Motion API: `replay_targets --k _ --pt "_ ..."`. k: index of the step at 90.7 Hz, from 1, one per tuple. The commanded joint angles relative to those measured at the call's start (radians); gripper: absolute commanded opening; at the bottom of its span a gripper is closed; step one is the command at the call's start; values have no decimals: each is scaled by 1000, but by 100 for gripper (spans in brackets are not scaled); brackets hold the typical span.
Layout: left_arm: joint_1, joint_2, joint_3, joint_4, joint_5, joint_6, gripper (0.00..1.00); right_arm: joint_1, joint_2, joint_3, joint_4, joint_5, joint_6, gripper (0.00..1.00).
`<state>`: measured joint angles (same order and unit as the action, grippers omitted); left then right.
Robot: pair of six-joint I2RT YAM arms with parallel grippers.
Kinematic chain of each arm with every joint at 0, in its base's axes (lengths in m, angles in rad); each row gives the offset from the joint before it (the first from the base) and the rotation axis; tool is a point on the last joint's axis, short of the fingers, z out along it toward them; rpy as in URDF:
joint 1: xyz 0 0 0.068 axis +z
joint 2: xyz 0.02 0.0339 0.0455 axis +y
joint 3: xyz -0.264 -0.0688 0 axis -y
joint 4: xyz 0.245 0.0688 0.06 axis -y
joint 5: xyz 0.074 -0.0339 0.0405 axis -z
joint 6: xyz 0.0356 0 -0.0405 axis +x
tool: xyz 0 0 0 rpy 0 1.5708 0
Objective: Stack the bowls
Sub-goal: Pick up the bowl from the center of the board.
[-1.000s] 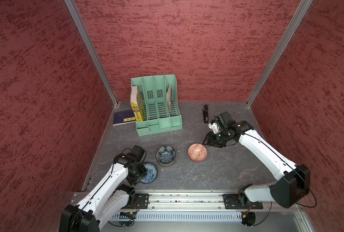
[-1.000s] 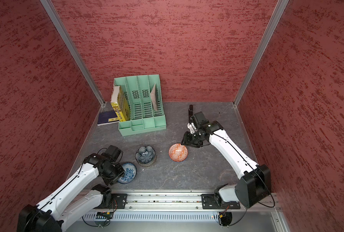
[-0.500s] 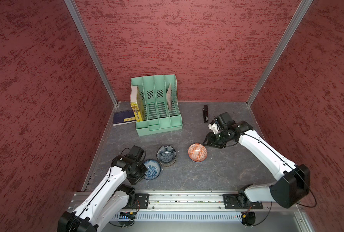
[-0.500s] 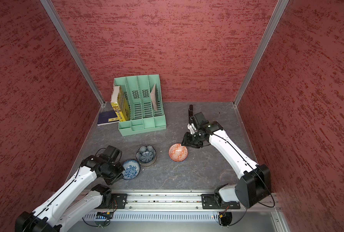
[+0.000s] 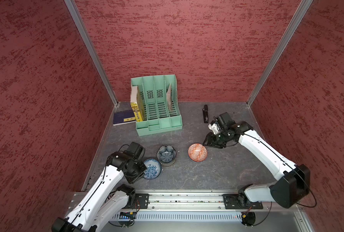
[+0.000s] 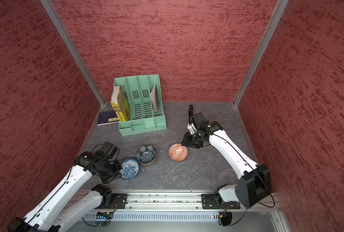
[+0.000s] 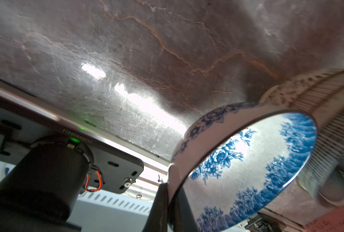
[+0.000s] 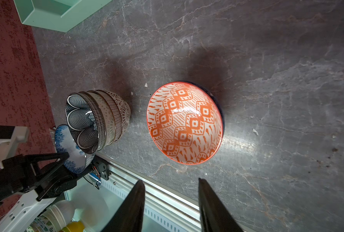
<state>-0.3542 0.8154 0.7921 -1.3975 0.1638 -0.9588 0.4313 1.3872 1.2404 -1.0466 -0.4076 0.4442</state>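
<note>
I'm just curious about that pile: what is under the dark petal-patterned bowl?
Nested bowls sit beneath the petal bowl; the right wrist view shows their striped and speckled outer walls. Their insides are covered, so an exact count is uncertain.

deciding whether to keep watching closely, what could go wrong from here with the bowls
1. The left gripper pinches the blue floral bowl by one spot of its rim; tilted and glossy, it could slip.
2. That bowl is right beside the stack; lifting it could bump the stack.
3. The open right gripper hovers near the orange bowl and could nudge it.
</note>
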Motion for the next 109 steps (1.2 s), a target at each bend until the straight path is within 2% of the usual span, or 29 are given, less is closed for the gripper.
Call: replay_targets --k 1,13,30,45,63,85,109 --pt "-5 -25 131 -178 14 89 0 29 -27 22 -26 8 -16 48" --pt "-5 -8 276 -256 45 156 0 92 -19 80 -47 29 -21 50" --pt "-15 66 421 -264 91 234 0 158 25 185 -85 45 -6 50" --pt "-43 176 488 -181 136 293 0 223 77 289 -120 52 8 50" --pt "-121 363 555 -50 140 326 0 302 140 407 -169 86 15 52" --pt "-212 581 681 15 135 365 0 352 178 435 -187 114 37 49" --pt "-261 706 791 25 126 387 0 366 218 450 -212 167 53 44"
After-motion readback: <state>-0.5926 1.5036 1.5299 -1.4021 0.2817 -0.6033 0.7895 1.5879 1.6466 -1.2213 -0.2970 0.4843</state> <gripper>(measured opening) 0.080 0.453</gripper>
